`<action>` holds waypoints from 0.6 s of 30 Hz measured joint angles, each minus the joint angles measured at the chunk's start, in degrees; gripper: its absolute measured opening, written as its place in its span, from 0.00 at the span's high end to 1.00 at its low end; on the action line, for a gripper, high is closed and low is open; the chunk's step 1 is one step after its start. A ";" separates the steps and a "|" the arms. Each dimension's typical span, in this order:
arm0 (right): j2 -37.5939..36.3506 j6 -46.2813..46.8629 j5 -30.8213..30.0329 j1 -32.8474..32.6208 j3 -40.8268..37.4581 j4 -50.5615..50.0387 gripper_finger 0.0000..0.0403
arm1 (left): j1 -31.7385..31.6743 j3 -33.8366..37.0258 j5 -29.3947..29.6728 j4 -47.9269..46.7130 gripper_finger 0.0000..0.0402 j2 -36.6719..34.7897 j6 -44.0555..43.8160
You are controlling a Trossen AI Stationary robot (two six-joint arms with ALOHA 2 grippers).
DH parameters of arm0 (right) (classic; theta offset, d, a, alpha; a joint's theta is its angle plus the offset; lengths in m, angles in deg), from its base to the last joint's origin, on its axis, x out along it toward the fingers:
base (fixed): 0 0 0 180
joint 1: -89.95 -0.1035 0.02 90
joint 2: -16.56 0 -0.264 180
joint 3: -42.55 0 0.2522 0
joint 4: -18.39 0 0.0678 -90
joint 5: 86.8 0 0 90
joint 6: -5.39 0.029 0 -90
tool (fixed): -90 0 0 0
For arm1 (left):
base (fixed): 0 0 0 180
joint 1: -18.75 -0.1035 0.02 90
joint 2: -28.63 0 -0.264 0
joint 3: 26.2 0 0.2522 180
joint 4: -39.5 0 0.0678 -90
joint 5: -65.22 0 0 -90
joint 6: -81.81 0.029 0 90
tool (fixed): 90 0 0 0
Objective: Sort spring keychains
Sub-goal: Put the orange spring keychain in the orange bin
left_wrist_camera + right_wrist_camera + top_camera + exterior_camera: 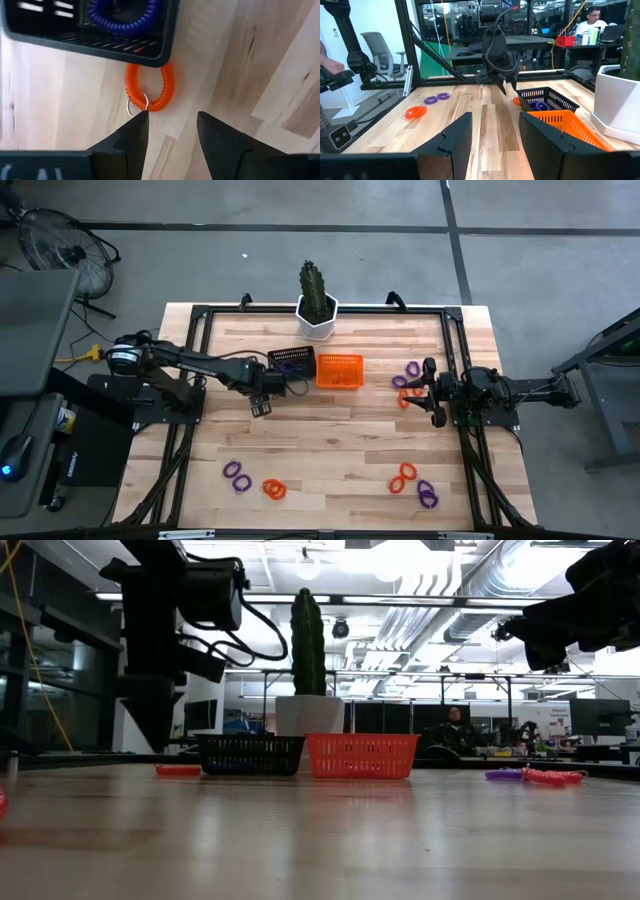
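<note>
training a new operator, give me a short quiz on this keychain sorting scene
1. True or false: the left hand is shut on an orange keychain.
2. Which basket holds a purple keychain? A) black basket B) orange basket
3. Fill in: the orange keychain below the left hand lies on the table against the ___ basket.

Key
1. False: its fingers stand open above the keychain, holding nothing.
2. A
3. black

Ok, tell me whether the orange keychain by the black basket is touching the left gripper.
Apart. In the left wrist view, the open left gripper hovers above the orange keychain, which lies on the table against the black basket.
</note>
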 joint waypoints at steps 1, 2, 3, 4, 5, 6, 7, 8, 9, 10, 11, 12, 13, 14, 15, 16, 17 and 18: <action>0.00 0.00 0.00 -0.02 0.01 0.00 0.61 | 0.00 0.10 -0.03 0.47 0.59 0.38 0.79; 0.00 0.00 -0.02 0.00 0.01 0.00 0.61 | 0.00 0.13 -0.15 1.05 0.59 0.69 1.32; 0.00 0.00 0.00 -0.02 -0.01 0.00 0.61 | 0.00 0.13 -0.21 1.19 0.59 0.93 1.91; 0.00 0.01 -0.02 -0.01 0.01 0.01 0.61 | 0.00 0.13 -0.19 1.24 0.59 1.26 2.15; 0.00 0.01 0.00 0.00 0.00 0.00 0.61 | 0.00 0.12 -0.19 1.67 0.59 1.82 2.22; 0.00 0.00 -0.01 0.00 0.01 0.00 0.61 | 0.00 0.13 -0.20 2.26 0.59 2.49 2.27; 0.00 0.00 0.00 -0.02 -0.01 0.00 0.61 | 0.00 0.13 -0.22 2.56 0.59 3.08 2.30; 0.00 0.00 0.00 -0.02 -0.01 0.00 0.61 | -0.02 0.13 -0.22 2.73 0.59 3.54 2.30; 0.00 0.00 -0.01 0.00 0.00 0.00 0.61 | -0.02 0.13 -0.22 3.16 0.59 3.92 2.26; 0.00 0.00 0.00 0.00 0.01 0.00 0.61 | -0.02 0.11 -0.22 3.67 0.59 4.28 2.26; 0.00 0.00 0.00 0.00 0.01 0.00 0.61 | -0.02 0.11 -0.22 3.87 0.59 4.53 2.28; 0.01 0.00 0.00 -0.02 0.01 0.00 0.61 | -0.02 0.11 -0.22 4.07 0.59 4.80 2.30; 0.01 0.00 -0.01 -0.01 0.00 0.00 0.61 | -0.02 0.11 -0.22 4.69 0.59 5.22 2.30; 0.00 0.00 0.00 0.00 0.00 0.00 0.61 | -0.02 0.11 -0.20 5.38 0.59 5.71 2.30; 0.02 0.00 0.00 0.00 -0.01 0.00 0.61 | -0.02 0.11 -0.17 5.57 0.59 6.03 2.30; 0.01 0.00 -0.01 -0.01 0.00 0.00 0.61 | -0.02 0.11 -0.19 5.62 0.59 6.33 2.30; 0.02 0.00 0.00 -0.02 0.01 0.00 0.61 | -0.02 0.11 -0.17 6.15 0.59 6.72 2.30; 0.02 0.00 0.00 -0.02 -0.01 0.00 0.61 | -0.02 -0.04 -0.11 6.17 0.59 6.99 2.30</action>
